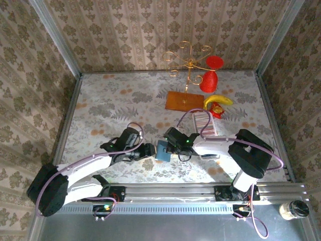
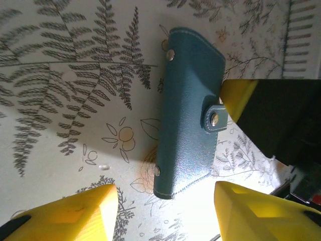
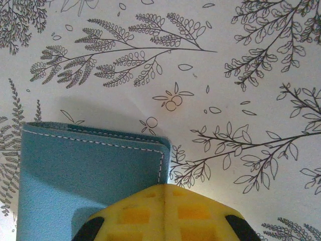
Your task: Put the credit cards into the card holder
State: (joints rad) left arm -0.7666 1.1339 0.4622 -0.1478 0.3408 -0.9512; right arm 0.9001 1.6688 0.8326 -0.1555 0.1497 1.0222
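Left gripper (image 1: 150, 151), fingers standing open, is hovering just left of the closed teal holder (image 2: 188, 110), which is resting mid-table near the arms, while the right gripper (image 3: 164, 196), fingers shut together, is touching the holder's right edge.

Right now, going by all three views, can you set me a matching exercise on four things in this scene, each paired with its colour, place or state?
Things:
1. card holder
2. banana
3. left gripper
4. right gripper

Descriptions:
A. shut, tip at the holder's edge
B. yellow, lying farther back on the right
C. open, fingers well apart
D. teal, between the two grippers

Pairs: 1-D, 2-B, 3-C, 4-A
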